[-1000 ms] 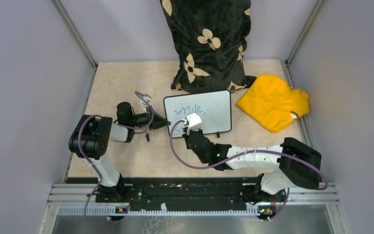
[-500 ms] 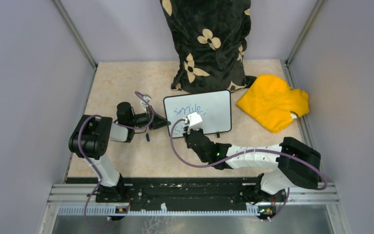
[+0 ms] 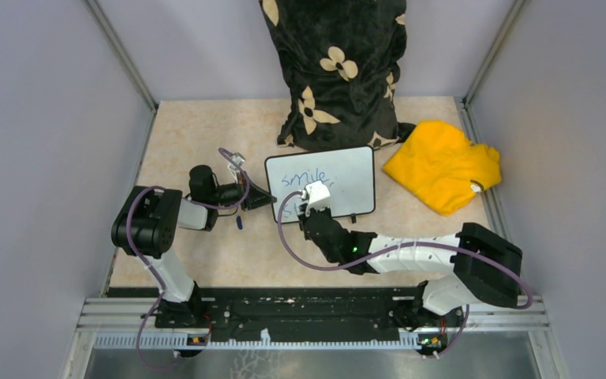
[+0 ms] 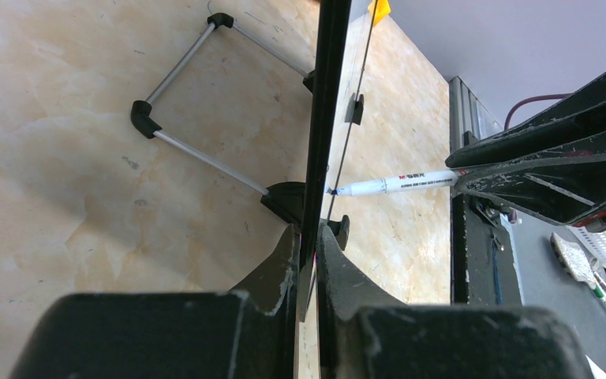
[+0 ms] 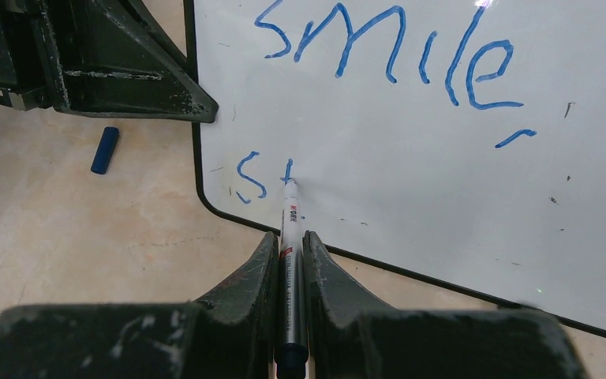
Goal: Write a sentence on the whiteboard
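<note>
Near the middle of the top view: whiteboard [image 3: 347,185], propped up on a thin wire stand [image 4: 205,159] on the tan surface [image 3: 197,134]. Held at its left edge by the left end effector [image 4: 308,237], fingers pressed tight on the dark frame. In the right wrist view, blue sentence [image 5: 394,55] across the top of the board, reading "smile," with "st" started lower down near the bottom left corner. Right end effector [image 5: 290,249] pinching a white marker [image 5: 290,213], tip touching the board right at the "t". Small blue cap [image 5: 104,150] lying on the surface at the left of that view, near the board's edge and just below the left end effector. Behind the board, at the top of the top view, a big black bag [image 3: 335,71] with pale flowers. To the right of the board, a crumpled yellow cloth [image 3: 442,166], close by but not touching.
</note>
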### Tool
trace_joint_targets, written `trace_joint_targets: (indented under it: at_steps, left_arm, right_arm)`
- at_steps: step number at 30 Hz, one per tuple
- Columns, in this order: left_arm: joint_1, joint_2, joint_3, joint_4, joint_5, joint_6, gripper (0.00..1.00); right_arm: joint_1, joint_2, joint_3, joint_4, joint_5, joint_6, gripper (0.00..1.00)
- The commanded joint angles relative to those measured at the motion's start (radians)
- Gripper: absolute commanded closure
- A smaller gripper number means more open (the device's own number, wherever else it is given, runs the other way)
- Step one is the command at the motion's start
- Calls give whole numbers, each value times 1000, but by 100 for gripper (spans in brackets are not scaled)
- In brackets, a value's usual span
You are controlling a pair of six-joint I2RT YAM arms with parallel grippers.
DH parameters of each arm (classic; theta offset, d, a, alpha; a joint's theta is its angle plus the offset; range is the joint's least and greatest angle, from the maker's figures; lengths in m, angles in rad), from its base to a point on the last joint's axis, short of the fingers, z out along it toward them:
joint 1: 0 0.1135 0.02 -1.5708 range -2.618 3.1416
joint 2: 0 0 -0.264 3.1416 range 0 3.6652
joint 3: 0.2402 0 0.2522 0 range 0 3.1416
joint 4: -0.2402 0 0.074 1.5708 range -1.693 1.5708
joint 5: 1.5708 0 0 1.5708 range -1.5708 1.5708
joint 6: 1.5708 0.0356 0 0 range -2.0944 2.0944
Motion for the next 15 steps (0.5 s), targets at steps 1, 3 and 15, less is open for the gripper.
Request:
trace_joint_targets:
  at_steps: [1, 3, 15]
  left_arm:
    - [-16, 21, 11, -44, -4, 13, 100]
    - [-16, 21, 10, -43, -5, 13, 100]
    - [-16, 20, 11, -44, -4, 13, 100]
  right_arm:
    - [-17, -39, 5, 5, 33, 11, 100]
    - [-16, -42, 3, 3, 34, 11, 100]
    - [-16, -132, -34, 47, -14, 4, 100]
